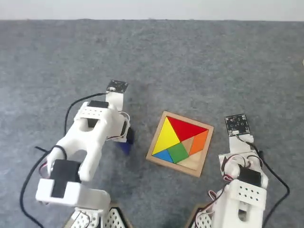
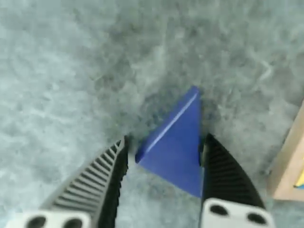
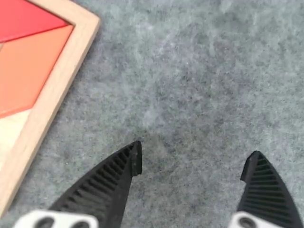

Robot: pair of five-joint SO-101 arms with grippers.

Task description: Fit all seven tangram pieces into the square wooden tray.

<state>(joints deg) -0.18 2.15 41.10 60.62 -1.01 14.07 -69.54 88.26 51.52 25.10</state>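
Note:
The square wooden tray lies mid-table holding yellow, red, orange, green and light blue pieces, with bare wood at its near side. A dark blue triangle lies on the grey carpet left of the tray. My left gripper is open and straddles it; one finger rests against the triangle's edge, the other stands just off its corner. In the high view the triangle peeks out under that gripper. My right gripper is open over bare carpet beside the tray's corner.
Grey carpet covers the whole table, with wide free room at the back and on the far right. The right arm stands right of the tray, the left arm left of it. A pale wall edge runs along the back.

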